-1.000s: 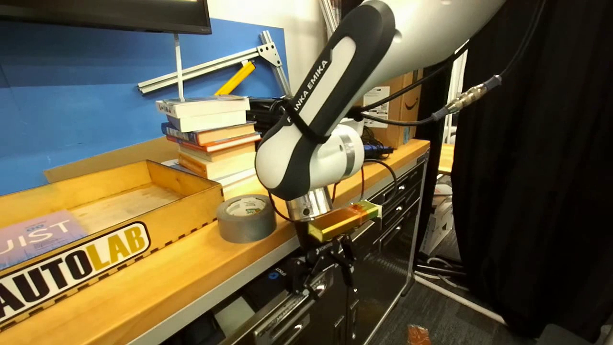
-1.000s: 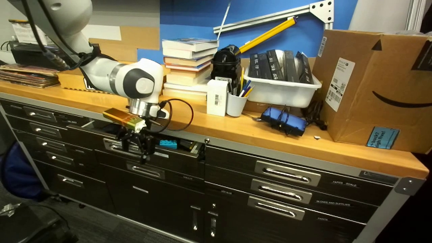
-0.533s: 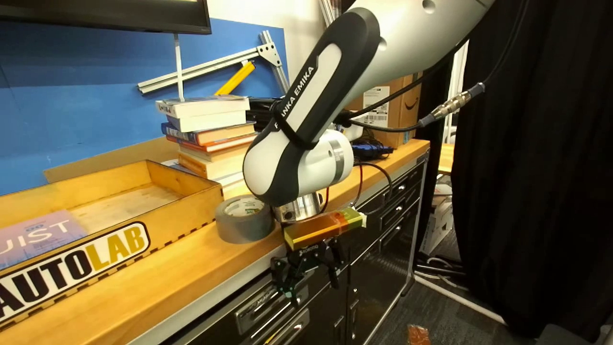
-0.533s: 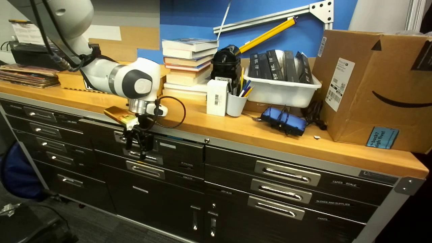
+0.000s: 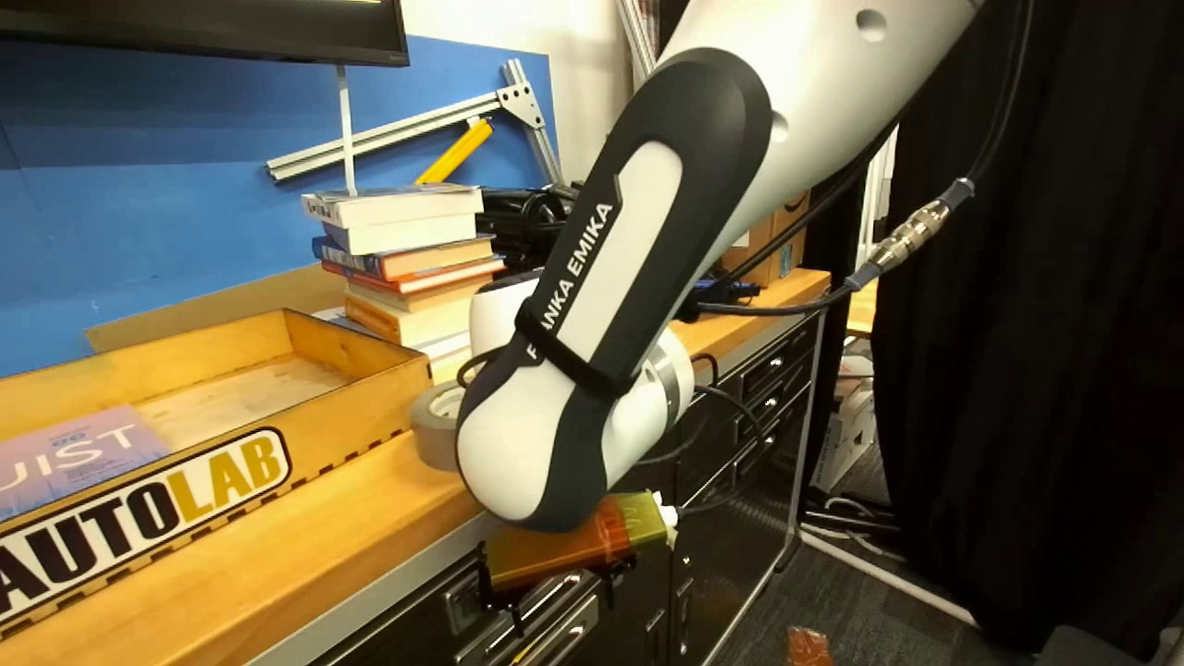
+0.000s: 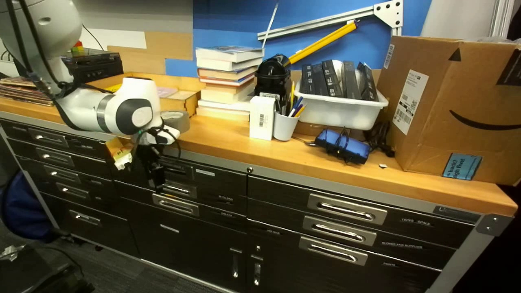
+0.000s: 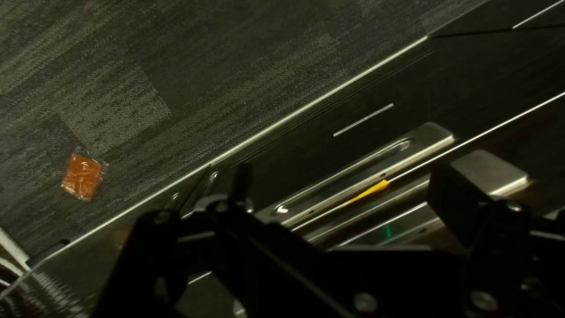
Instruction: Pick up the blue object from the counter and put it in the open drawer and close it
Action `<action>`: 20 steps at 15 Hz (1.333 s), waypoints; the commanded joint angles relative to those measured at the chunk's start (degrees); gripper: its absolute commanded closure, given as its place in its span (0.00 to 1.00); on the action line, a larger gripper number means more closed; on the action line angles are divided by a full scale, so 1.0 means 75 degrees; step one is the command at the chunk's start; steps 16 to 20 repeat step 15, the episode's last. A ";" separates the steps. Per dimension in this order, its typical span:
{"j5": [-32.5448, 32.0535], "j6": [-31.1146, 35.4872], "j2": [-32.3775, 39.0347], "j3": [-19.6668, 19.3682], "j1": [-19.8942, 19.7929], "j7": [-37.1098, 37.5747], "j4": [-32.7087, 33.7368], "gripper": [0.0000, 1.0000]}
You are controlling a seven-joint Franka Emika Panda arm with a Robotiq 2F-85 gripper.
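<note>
Jaws of the black two-fingered metal gripper (image 7: 344, 190) stand well apart, with nothing held between them. Close by sits an orange-and-yellow taped rectangular block (image 5: 592, 546), seemingly fixed to the robot. The jaws hang in front of the dark flat-fronted metal drawer (image 6: 222, 181); contact with it cannot be confirmed. Below the drawer, framed by the jaws in the wrist view, shows a silver recessed metal handle (image 7: 368, 170).

Drawer condition: front appears flush or nearly so. Location of the blue object: none shows at the jaws, nor about the drawer. Judged from the closed front, it is probably inside the drawer, out of sight. Placing is rated likely done, closing at or near its end.

Handling: the hidden object's weight and surface cannot be assessed. The drawer should prove stiff, weighty and smooth, tolerant of firm contact; any last push belongs at the middle of its front, since pressure at one end could make it bind.

On the brown wooden worktop (image 6: 228, 138), above the drawer, sits a grey round roll of tape (image 6: 179, 124). Well past the drawer's end lies a blue box-shaped item bound in black cord (image 6: 342, 145), material uncertain. Should that be the object meant, expect a firm, fairly light body with cord loops apt to snag; grip across its narrow width at mid-length.
</note>
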 commanded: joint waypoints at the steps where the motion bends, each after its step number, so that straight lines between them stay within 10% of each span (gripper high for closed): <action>1: -0.0369 0.0933 -0.0155 -0.0423 0.0562 0.1525 -0.0244 0.00; 4: -0.1538 0.0816 -0.0786 -0.1098 0.1196 0.2975 -0.0722 0.00; 8: -0.2800 -0.0639 -0.2281 -0.0724 0.0869 0.2557 -0.1048 0.00; 13: -0.1489 -0.1560 -0.3680 0.0394 0.0050 0.0060 -0.0703 0.00; 20: -0.1943 -0.1453 -0.3374 0.0643 -0.0240 0.0788 -0.0652 0.00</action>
